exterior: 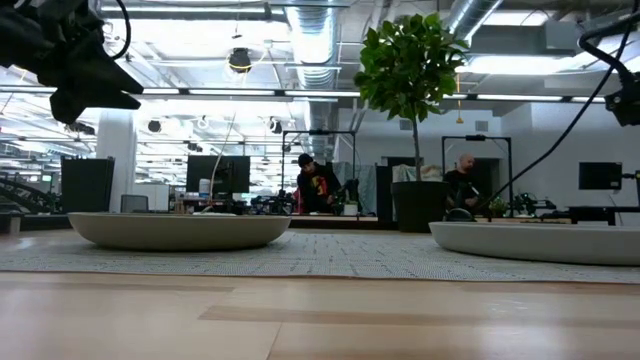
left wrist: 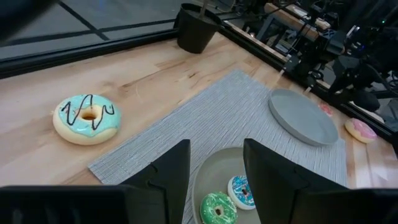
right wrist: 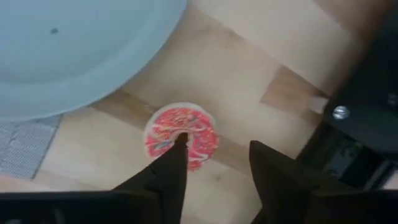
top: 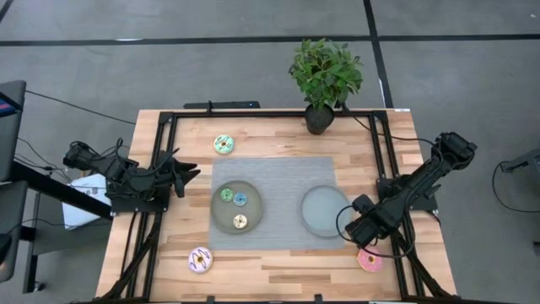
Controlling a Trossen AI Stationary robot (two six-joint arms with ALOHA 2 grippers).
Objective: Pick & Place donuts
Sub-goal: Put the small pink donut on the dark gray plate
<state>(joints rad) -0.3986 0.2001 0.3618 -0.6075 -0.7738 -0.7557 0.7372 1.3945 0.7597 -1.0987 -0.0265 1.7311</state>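
The right hand [right wrist: 211, 165] is hanging over the pink donut [right wrist: 181, 135] near the desk's [top: 278, 270] right front corner, fingers spread and pinching nothing; in the right wrist view the donut is lying flat on bare wood, just beyond one fingertip and off to that finger's side of the gap, so the hand is seemingly needing a small sideways shift before descending; being a ring, the donut is offering no long axis to align to. The empty grey plate [top: 324, 209] is sitting just beside it on the mat [top: 283, 169], a likely destination. The left hand [left wrist: 214, 174] is waiting at the left edge, fingers spread and empty, facing the other plate [top: 236, 206] carrying three tiny donuts [top: 234, 207]; the turquoise donut [top: 224, 144] and purple-white donut [top: 200, 259] are lying nearer the left arm.
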